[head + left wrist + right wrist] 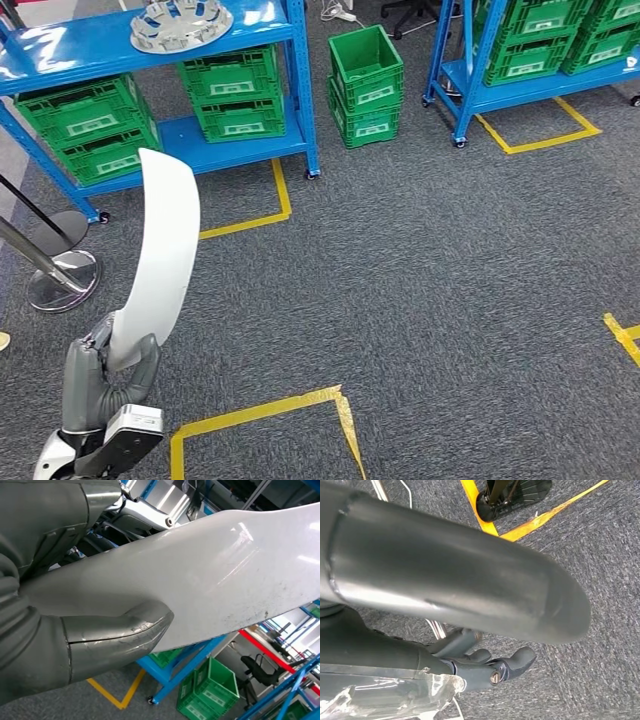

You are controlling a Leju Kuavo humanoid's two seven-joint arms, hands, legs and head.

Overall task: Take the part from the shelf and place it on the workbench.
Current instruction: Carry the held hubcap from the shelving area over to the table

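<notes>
Grey carpet [453,300], left hand [106,385] gripping smooth curved white part [162,250]

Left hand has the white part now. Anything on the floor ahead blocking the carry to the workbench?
The workbench is not in these pictures, so the full route cannot be judged. The left hand holds the white part upright. The carpet ahead shows yellow tape outlines and a stack of green crates between the blue shelves; stanchion bases stand on the left.

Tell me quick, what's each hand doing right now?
Left hand: holding the white curved part.
Right hand: holds nothing, fingers look loosely apart, open.
</notes>
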